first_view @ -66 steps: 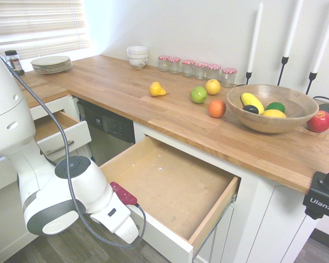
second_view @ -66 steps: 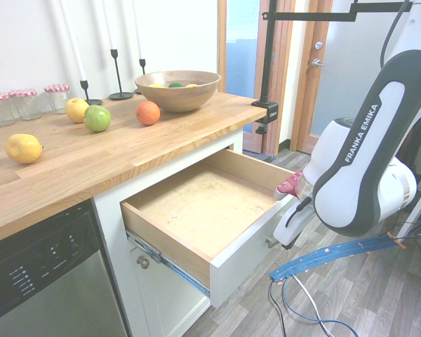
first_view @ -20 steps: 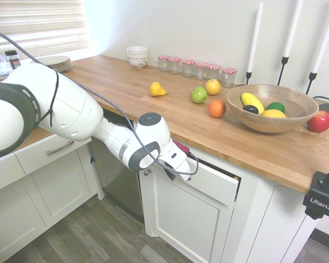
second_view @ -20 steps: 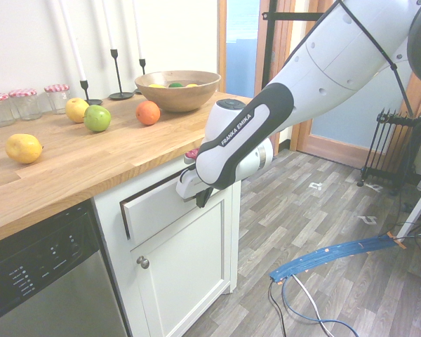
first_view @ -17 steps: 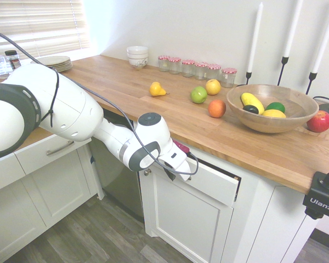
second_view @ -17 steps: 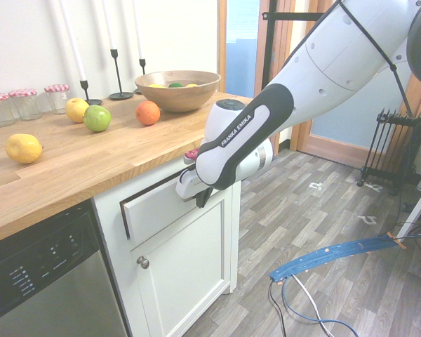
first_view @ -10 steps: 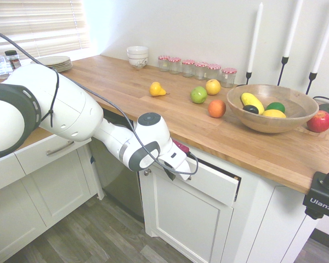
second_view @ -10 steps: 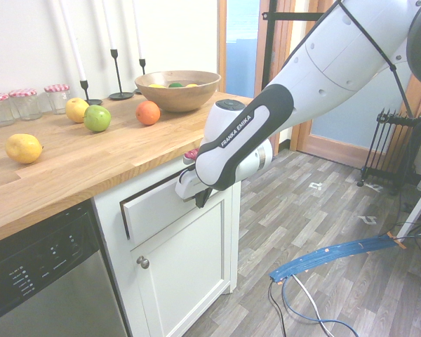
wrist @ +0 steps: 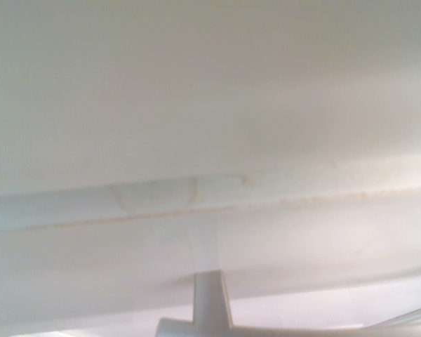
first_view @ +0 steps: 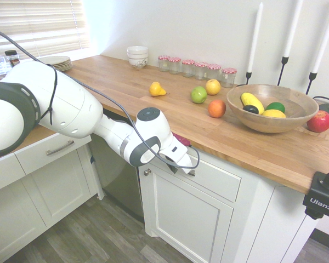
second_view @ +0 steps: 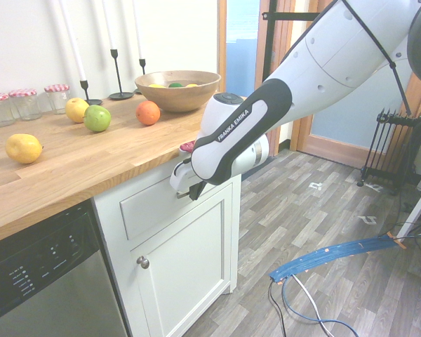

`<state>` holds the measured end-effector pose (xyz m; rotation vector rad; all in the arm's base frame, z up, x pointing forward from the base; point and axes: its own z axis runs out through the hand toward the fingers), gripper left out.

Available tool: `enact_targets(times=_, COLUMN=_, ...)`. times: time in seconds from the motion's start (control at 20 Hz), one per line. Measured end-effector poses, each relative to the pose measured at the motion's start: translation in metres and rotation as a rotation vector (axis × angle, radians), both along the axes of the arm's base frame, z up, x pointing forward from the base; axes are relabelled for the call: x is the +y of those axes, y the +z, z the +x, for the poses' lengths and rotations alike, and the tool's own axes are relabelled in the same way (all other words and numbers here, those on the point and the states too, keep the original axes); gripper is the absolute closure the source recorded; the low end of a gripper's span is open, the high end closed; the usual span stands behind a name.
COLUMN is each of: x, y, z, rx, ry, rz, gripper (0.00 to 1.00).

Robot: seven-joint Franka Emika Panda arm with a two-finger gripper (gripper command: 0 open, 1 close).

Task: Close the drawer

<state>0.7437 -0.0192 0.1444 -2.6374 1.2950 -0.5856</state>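
Drawer (first_view: pixel 216 178) sits flush in the white cabinet under the wooden surface (first_view: pixel 153 112), just right of the dishwasher (second_view: pixel 38 281) in the second exterior view; front looks fully in, no gap showing. Hand (first_view: pixel 185 168) is pinched shut, holding nothing, pressed at the drawer front beside the silver handle (wrist: pixel 210 309). Step reads as the end of the push, closing looks done. Next move calls for backing the hand straight off the front without snagging the handle. Surface carries a wooden bowl (first_view: pixel 271 107) of fruit, loose orange (first_view: pixel 216 108), green apple (first_view: pixel 198 95), yellow pear (first_view: pixel 157 89), red-lidded jars (first_view: pixel 197 68), stacked plates (first_view: pixel 50 63), white candles (first_view: pixel 255 38). Kitchen room, blinds at window, grey plank floor (second_view: pixel 316 232)
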Motion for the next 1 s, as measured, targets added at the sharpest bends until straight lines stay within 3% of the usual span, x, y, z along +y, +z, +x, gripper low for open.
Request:
enact_targets(times=0.1, x=-0.001, y=-0.006, z=-0.003, rx=0.025, ry=-0.001, rz=0.003, gripper=1.00)
enact_targets(times=0.35, x=0.000, y=-0.021, z=-0.022, rx=0.192, ry=-0.007, rz=0.040, gripper=1.00)
enact_targets(times=0.6, x=-0.012, y=0.017, z=-0.060, rx=0.346, ry=-0.013, rz=0.060, gripper=1.00)
enact_targets(times=1.0, x=-0.028, y=0.103, z=-0.147, rx=0.417, ry=0.014, rz=0.034, gripper=1.00)
